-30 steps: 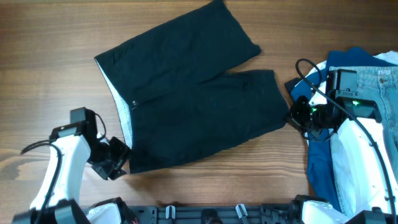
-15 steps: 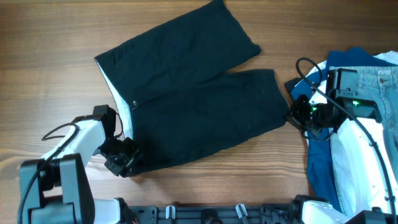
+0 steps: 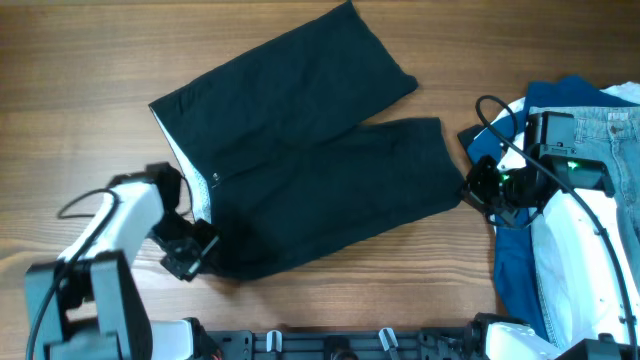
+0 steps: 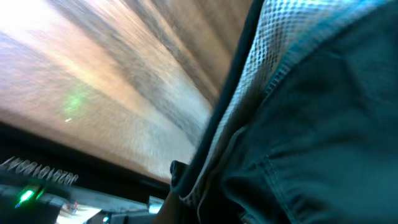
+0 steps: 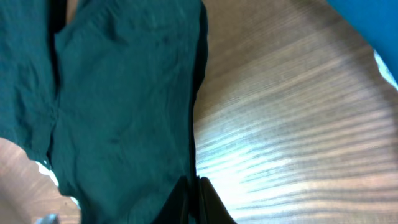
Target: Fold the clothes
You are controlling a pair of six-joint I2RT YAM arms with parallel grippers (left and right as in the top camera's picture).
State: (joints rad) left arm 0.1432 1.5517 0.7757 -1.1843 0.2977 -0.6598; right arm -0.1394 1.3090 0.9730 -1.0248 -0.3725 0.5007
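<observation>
While pinching black shorts (image 3: pixel 300 160) tight at both ends, left gripper (image 3: pixel 200 256) on waistband corner at 8 o'clock, right gripper (image 3: pixel 468 190) on hem at 3, fold along roughly 9-to-3 long axis.

Both arms wore smooth white shells over black joints. The left arm (image 3: pixel 110 225) ended in a boxy black gripper (image 3: pixel 205 258), with a thin black cable (image 3: pixel 75 203) looped at its left side. The right arm (image 3: pixel 575 245) carried a black wrist housing (image 3: pixel 555 135) with a glowing green light (image 3: pixel 572 167), and a black cable loop (image 3: pixel 480 103) curled above its dark gripper (image 3: pixel 468 188).
</observation>
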